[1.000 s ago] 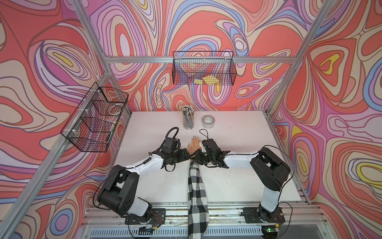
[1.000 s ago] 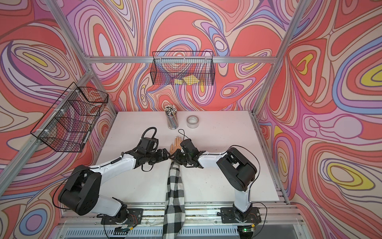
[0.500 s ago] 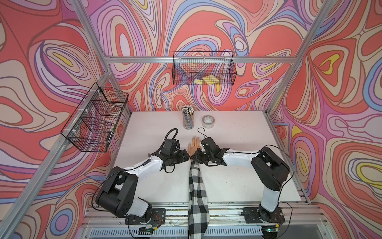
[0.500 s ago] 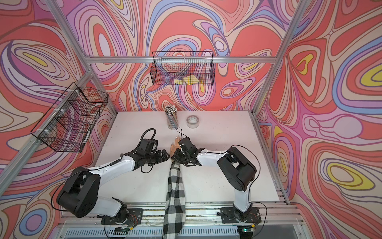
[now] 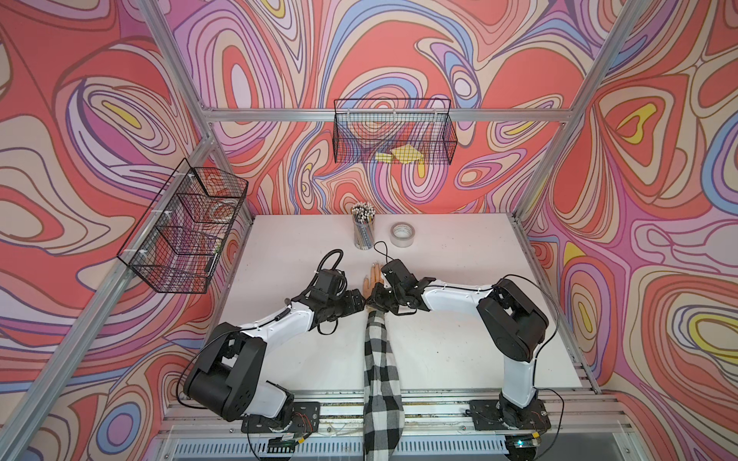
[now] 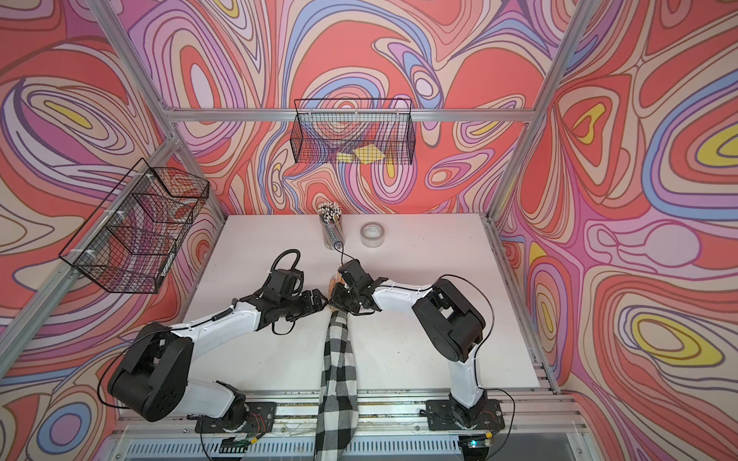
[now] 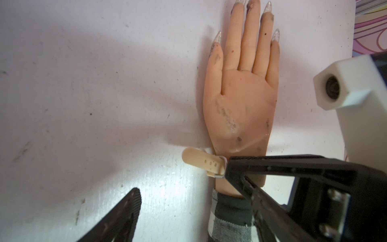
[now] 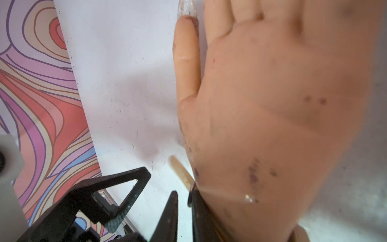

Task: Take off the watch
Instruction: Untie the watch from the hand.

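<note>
Fingers (image 8: 199,213) of the right gripper (image 8: 184,191) are closing on the watch (image 7: 204,161) buckle.

R gripper (image 8: 184,196) jaws closing on watch (image 8: 181,170) buckle by mannequin hand (image 8: 282,115) wrist, strap tail sticking out.

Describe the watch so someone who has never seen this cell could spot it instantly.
On the white table, a plaid sleeve ends in a mannequin hand lying flat. The watch sits at its wrist: a narrow cream-beige strap whose holed tail sticks out sideways, unlike the grey tape roll at the back.
</note>
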Motion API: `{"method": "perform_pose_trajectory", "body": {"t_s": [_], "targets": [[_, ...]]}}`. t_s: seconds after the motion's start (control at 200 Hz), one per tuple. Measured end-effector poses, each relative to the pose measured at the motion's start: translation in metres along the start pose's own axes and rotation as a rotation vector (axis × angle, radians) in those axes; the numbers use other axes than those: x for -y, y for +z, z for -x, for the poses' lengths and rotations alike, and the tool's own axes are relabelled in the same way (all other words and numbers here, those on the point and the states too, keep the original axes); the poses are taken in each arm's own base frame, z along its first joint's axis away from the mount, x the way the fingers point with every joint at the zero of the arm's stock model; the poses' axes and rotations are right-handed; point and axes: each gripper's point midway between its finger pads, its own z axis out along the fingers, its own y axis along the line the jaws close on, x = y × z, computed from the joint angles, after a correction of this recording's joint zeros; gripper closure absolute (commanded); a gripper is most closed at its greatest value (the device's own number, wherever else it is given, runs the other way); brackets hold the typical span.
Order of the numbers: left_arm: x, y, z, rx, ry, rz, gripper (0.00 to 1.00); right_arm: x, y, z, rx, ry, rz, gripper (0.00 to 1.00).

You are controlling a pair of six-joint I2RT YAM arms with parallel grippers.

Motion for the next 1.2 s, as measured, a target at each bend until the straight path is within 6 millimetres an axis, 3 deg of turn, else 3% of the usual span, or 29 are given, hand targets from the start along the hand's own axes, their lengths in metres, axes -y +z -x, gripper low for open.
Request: {"method": "perform_pose_trajectory", "body": {"t_s": [0.431,0.561,0.876,1.107,1.197], "targets": [[0.002,-0.002,0.001,0.006,0.002,-0.008,0.16,0.001,0.005,-0.003,-0.021,-0.06,-0.114,0.89],[0.005,-0.007,0.004,0.022,0.007,-0.015,0.16,0.006,0.006,-0.008,-0.03,-0.099,-0.187,1.0],[0.008,-0.012,0.008,0.04,0.009,-0.025,0.16,0.011,0.003,-0.011,-0.023,-0.14,-0.231,1.0],[0.007,-0.013,0.009,0.044,0.007,-0.021,0.16,-0.02,-0.027,-0.004,0.047,-0.186,-0.129,1.0],[0.006,-0.013,0.009,0.043,0.008,-0.017,0.16,-0.033,-0.039,0.001,0.075,-0.249,-0.109,0.73]]}}
